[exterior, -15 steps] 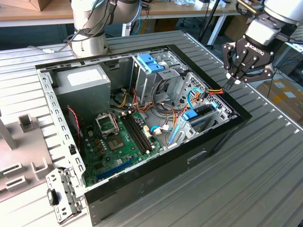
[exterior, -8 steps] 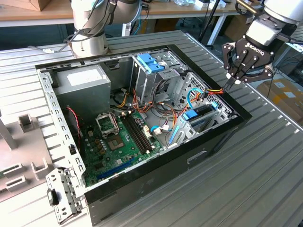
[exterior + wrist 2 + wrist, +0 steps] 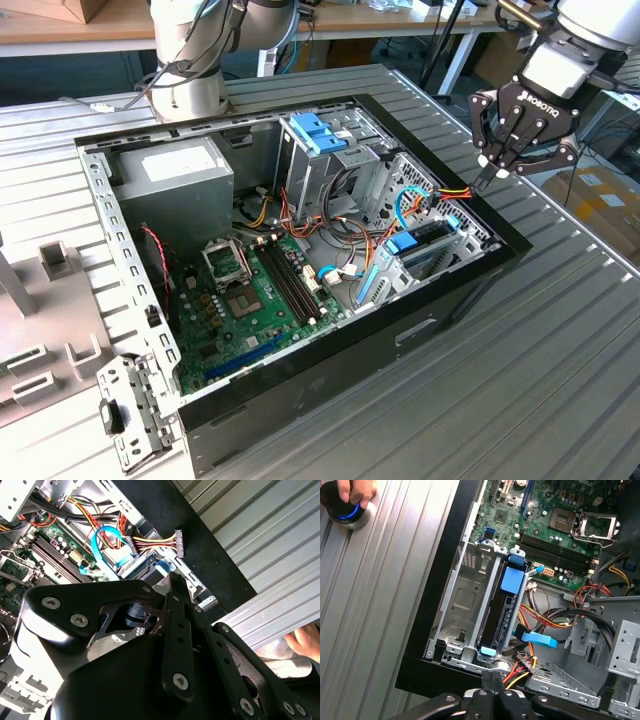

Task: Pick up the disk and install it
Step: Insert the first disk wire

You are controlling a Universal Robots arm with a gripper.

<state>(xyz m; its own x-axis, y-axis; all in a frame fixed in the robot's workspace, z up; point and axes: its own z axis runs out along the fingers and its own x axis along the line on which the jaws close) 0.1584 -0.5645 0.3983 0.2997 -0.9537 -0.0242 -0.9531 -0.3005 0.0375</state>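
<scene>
Gripper is clenched on nothing, fingertips pressed together, hovering above the rim of the computer case at the exterior view's right, touching nothing. Disk stands on edge in the metal drive cage at the case corner nearest the gripper, with a blue latch over its far end; it looks seated, not loose. In the first wrist view its long axis runs straight away from the fingertips, near end beside the power cables.

The matte black bar-linked gripper carries round silver screw heads behind its fingers. Farther back, white lettering marks its palm, joined to a silver-grey arm.
</scene>
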